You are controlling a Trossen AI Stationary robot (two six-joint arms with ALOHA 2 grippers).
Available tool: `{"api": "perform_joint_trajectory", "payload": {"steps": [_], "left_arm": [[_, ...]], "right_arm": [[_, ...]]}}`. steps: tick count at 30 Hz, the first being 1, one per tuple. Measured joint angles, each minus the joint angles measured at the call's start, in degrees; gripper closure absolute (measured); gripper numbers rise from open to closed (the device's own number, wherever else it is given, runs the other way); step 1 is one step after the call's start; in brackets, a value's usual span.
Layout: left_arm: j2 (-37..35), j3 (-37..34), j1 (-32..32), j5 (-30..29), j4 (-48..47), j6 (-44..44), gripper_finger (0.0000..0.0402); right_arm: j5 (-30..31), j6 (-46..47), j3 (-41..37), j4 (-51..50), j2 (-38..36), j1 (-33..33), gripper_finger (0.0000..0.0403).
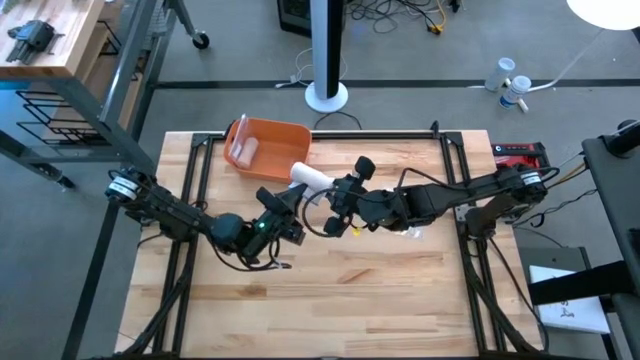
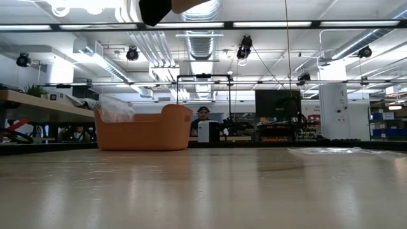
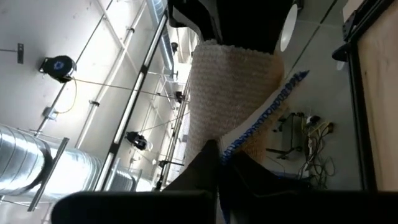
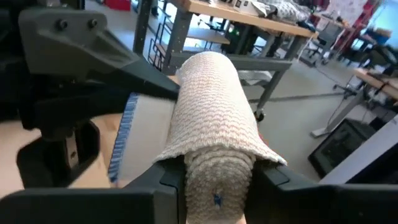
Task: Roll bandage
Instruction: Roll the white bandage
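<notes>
A beige knit bandage (image 1: 310,176), mostly rolled into a thick cylinder (image 4: 214,106), hangs in the air between my two grippers over the table's far middle. Its loose tail has a blue edge (image 3: 273,102). My right gripper (image 4: 217,180) is shut on one end of the roll. My left gripper (image 3: 221,163) is shut on the loose tail beside the roll. The high view shows my left gripper (image 1: 290,200) and my right gripper (image 1: 335,190) close together. In the low view only the roll's underside (image 2: 191,4) shows, at the top edge. My left gripper pinches the bandage's loose tail at its blue edge (image 3: 233,149) between its two fingers, close to the roll. The tail runs from the fingers onto the roll, clear of the table. My right gripper clamps the roll's end (image 4: 216,163) between its two fingers, one on each side of the cylinder. The fingers lie along the roll's axis, and the roll sticks out level beyond them toward the far left, lifted clear of the table.
An orange basket (image 1: 268,145) with a plastic-wrapped item (image 1: 245,150) stands at the table's far edge, just behind the grippers. A clear plastic wrapper (image 1: 412,231) lies under the right arm. A red device (image 1: 520,153) sits off the far right corner.
</notes>
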Motion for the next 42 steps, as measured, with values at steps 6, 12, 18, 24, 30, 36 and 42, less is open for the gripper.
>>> {"api": "perform_joint_trajectory", "payload": {"steps": [6,12,18,24,30,36,42], "left_arm": [[1.3,0.0,0.2,0.3,0.4,-2.1,0.0398],[1.8,-0.2,1.1,0.8,0.1,-3.8,0.0362],[1.9,-0.4,1.2,1.4,-2.1,-12.3,0.029],[1.9,-0.4,1.3,1.1,-2.5,-18.3,0.0207],[1.8,-0.4,1.3,1.3,-3.1,-23.3,0.016],[1.7,-0.3,1.2,1.7,-8.2,-29.1,0.0148],[1.7,0.3,1.0,2.0,-18.4,-38.1,0.0162]], "right_arm": [[1.5,-8.8,-0.2,-0.3,0.0,0.1,0.0312],[2.8,-14.5,-0.6,-0.7,0.0,0.1,0.0312],[2.7,-19.4,-0.7,-1.7,0.1,0.1,0.0312],[2.4,-21.9,-0.7,-5.3,0.1,0.2,0.0311],[2.9,-27.8,-0.7,-7.4,0.1,1.8,0.0311],[3.5,-39.1,-1.0,-7.2,0.2,4.5,0.0311],[4.5,-48.8,-1.0,-7.8,3.5,6.2,0.0311]]}}
